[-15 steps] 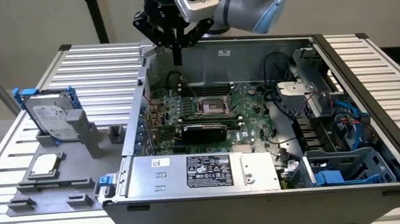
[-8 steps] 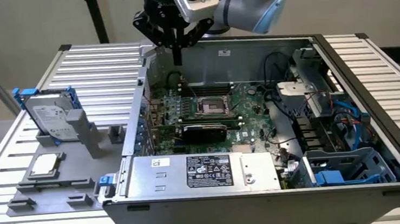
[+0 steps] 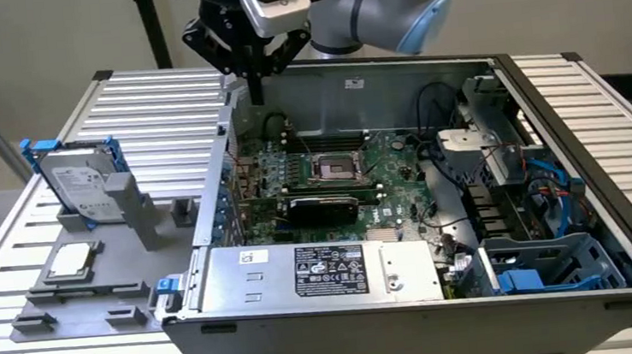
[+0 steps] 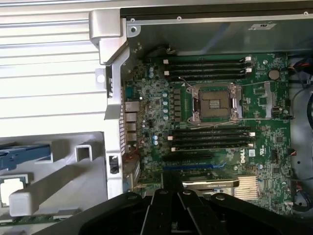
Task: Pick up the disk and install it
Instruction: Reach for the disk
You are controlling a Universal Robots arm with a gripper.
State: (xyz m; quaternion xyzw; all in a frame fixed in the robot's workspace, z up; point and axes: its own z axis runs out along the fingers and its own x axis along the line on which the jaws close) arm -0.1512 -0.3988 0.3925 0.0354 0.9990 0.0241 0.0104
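The disk (image 3: 80,186), a silver-grey drive with a white label in a blue carrier frame, stands tilted in a grey holder (image 3: 124,213) on the slatted table at the exterior view's left. A strip of its blue frame (image 4: 25,155) appears in the wrist view. My gripper (image 3: 253,90) hangs shut and holds nothing, above the back left corner of the open computer case (image 3: 342,333), well apart from the disk. Its closed black fingers (image 4: 168,210) point down over the green motherboard (image 4: 215,147).
A square silver processor chip (image 3: 69,260) lies on the grey fixture plate in front of the disk. Inside the case sit the empty CPU socket (image 3: 332,169), a power supply (image 3: 324,271), a blue drive cage (image 3: 553,266) at the front right, and cables.
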